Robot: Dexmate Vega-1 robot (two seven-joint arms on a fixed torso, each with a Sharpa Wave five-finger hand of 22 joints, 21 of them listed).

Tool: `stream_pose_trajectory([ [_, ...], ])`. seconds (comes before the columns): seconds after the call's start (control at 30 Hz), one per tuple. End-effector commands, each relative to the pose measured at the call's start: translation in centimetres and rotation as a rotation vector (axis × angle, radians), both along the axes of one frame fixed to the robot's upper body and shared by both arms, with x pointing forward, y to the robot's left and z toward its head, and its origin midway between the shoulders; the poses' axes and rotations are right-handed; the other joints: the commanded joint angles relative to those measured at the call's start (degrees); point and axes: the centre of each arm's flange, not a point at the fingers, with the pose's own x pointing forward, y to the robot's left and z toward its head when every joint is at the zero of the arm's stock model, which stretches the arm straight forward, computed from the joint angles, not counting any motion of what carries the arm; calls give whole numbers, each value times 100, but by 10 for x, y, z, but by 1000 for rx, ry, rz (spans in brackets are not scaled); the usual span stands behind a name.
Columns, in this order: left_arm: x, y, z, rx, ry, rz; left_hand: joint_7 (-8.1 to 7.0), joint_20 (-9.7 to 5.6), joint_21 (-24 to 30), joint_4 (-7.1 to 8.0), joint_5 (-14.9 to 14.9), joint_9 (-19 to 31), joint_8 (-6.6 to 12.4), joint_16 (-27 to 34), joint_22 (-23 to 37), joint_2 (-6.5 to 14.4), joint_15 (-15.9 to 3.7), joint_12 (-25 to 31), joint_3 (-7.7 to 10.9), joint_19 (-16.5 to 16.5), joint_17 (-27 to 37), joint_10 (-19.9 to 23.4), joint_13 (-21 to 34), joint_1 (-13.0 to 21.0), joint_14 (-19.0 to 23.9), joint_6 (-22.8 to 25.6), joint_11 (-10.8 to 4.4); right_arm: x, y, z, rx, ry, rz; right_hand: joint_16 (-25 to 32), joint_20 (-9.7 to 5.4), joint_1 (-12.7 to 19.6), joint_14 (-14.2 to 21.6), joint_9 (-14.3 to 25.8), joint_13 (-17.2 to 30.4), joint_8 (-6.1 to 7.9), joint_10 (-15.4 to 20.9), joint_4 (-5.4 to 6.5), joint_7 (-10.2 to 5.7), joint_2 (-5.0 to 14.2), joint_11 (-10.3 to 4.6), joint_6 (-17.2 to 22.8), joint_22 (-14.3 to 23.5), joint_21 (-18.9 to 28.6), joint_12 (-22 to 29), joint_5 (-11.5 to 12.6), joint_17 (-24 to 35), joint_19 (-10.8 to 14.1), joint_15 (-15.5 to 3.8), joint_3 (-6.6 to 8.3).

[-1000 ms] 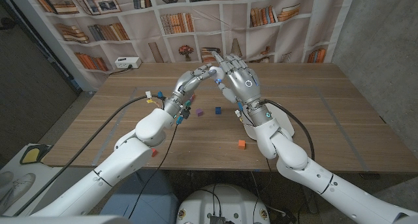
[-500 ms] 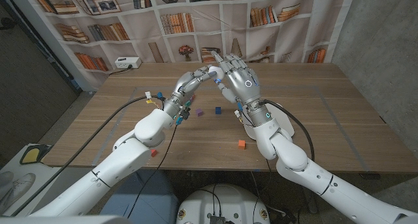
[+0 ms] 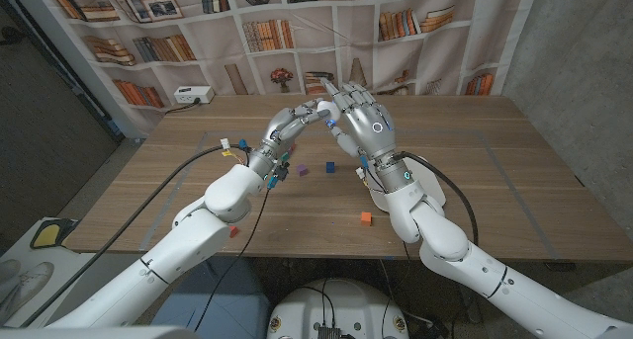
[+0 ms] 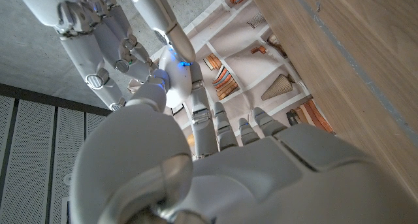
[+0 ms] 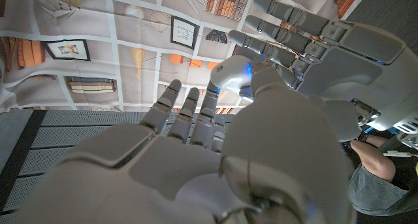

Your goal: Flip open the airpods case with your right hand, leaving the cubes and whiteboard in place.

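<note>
Centrally, small cubes [image 3: 330, 167] on grained wooden table [image 3: 514, 181]

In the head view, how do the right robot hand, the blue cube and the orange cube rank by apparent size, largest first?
1. Right robot hand, by far the largest.
2. Orange cube and blue cube look alike; the orange one sits nearer the camera, so I leave them unranked.

A bookshelf-printed backdrop [image 3: 297, 23] hangs behind the wooden table [image 3: 514, 181], with a white power strip [image 3: 192, 95] at the table's far left corner. A yellow-and-black object [image 3: 49, 232], perhaps a pad, lies on the floor to the left. A person's arm [image 5: 375, 160] shows in the right wrist view.
</note>
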Motion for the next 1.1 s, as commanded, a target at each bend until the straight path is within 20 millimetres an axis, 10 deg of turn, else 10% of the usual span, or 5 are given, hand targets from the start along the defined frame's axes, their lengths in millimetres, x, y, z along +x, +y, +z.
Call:
stream_pose_trajectory([
  [0.03,-1,-3,-4,-22,6,-4,-121,30,52,17,-5,15,23,23,-5,186,-1,26,45,44,-4,75,13,270,34,193,8,-3,-1,-2,10,8,8,-4,-11,-13,48,9,22,12,651,4,-3,57,-615,58,11,-5,55,31,19,52,-769,-21],
  [0.73,0,5,-17,-95,-12,-15,-207,14,44,54,-49,37,20,34,-3,150,-52,23,3,97,-4,228,12,394,153,327,-107,-6,3,1,3,8,10,-46,59,-172,-22,11,-23,-46,434,73,23,-13,-537,-5,11,-17,-26,6,33,30,-646,-141],
  [1.1,5,6,-18,-107,-13,-32,-292,57,37,67,-65,38,-26,31,-2,131,-61,12,-35,115,-4,325,10,451,189,326,-178,-6,5,2,-13,21,-2,-200,333,-717,-570,19,-299,-110,-700,222,146,-219,-235,-346,18,-36,-642,-71,77,-138,-355,-426],
])
